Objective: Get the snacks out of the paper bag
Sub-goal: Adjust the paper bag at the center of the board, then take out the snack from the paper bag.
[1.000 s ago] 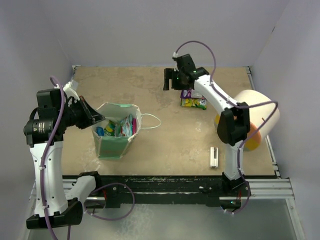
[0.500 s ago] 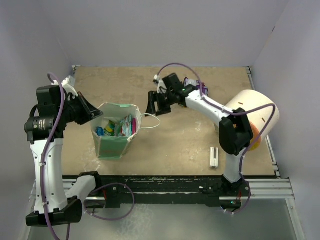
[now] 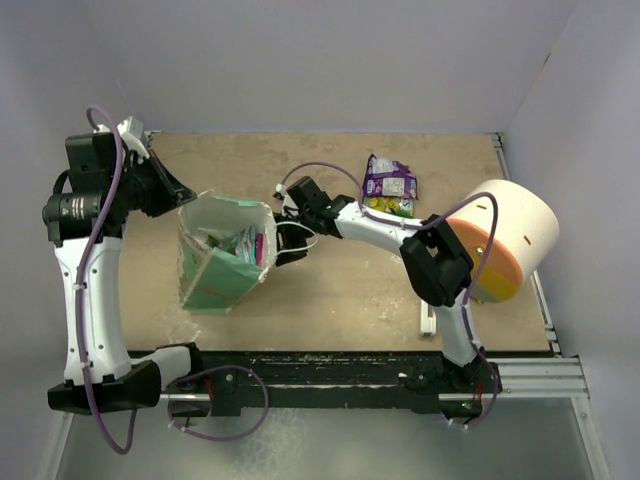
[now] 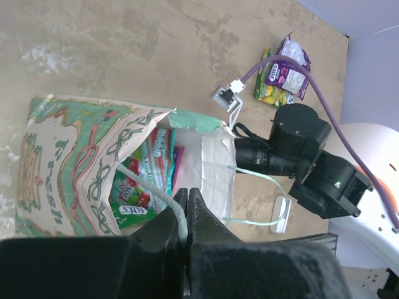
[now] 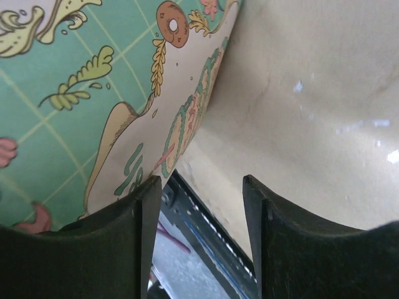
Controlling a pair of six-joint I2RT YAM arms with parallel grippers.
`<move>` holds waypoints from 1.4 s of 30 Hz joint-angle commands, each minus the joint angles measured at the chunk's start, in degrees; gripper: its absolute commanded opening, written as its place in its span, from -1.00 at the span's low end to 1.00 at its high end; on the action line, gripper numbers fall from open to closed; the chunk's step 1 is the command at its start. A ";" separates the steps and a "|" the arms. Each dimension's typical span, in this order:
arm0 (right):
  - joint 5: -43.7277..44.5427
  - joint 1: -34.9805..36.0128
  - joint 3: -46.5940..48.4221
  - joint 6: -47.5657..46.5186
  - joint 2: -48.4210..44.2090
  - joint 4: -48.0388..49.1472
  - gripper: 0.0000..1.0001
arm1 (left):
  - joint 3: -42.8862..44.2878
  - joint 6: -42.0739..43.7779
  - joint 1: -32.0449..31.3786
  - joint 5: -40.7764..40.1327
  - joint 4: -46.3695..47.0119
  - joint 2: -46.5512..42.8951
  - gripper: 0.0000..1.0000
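Paper bag [image 3: 222, 262] tilted near counter's [image 3: 350, 290] left edge w/ snacks [image 4: 149, 168] inside; L claw [image 4: 187, 199] pinched on its string [image 4: 153, 192]. R claw [image 5: 201, 184], spread, prob. outside the wall [image 5: 93, 93]; pushing in could swing bag, slip string.

left fingers [image 4: 163, 232] pinch the paper bag [image 4: 68, 149] handle [image 4: 144, 187], snacks [image 4: 153, 163] inside.

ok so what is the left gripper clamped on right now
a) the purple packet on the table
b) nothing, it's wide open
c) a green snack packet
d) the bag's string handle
d: in the left wrist view the left gripper is shut on the pale string handle of the paper bag, while the snacks lie loose inside the bag.
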 commanded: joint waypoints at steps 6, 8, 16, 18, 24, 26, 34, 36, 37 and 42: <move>-4.53 2.09 8.81 4.41 2.14 6.39 0.14 | 2.64 0.28 0.16 14.29 14.40 2.47 -1.00; -5.02 2.01 7.08 2.91 1.23 5.09 0.15 | -2.23 -1.90 0.16 17.99 17.28 0.17 -1.00; 2.60 -5.22 -8.35 1.90 -10.08 1.75 0.16 | -12.53 -1.55 0.18 18.38 12.44 -8.51 -1.00; 5.69 -7.05 -10.51 1.69 -13.38 0.46 0.16 | -12.42 -0.97 0.16 16.94 9.92 -9.00 -1.00; 17.89 -6.87 -9.28 3.23 -24.84 -1.97 0.17 | -11.09 -0.43 0.20 14.04 6.61 -8.41 -1.00; 19.09 -5.21 -11.08 6.99 -28.03 2.65 0.16 | -10.60 -0.62 0.17 13.56 6.37 -7.99 -1.00; 29.60 7.70 -8.93 12.60 -26.71 11.66 0.12 | -8.15 -2.05 0.19 12.50 3.93 -5.85 -1.00; 32.15 9.30 -7.65 13.37 -24.59 10.90 0.09 | -8.78 -3.23 0.16 12.24 2.95 -5.81 -1.00; 33.43 10.14 -7.25 13.48 -23.55 11.12 0.07 | -9.21 -3.90 0.20 12.26 2.51 -5.87 -1.00; 40.36 13.65 -2.95 14.32 -17.16 10.36 0.06 | -10.02 -4.84 0.16 13.70 1.03 -5.53 -1.00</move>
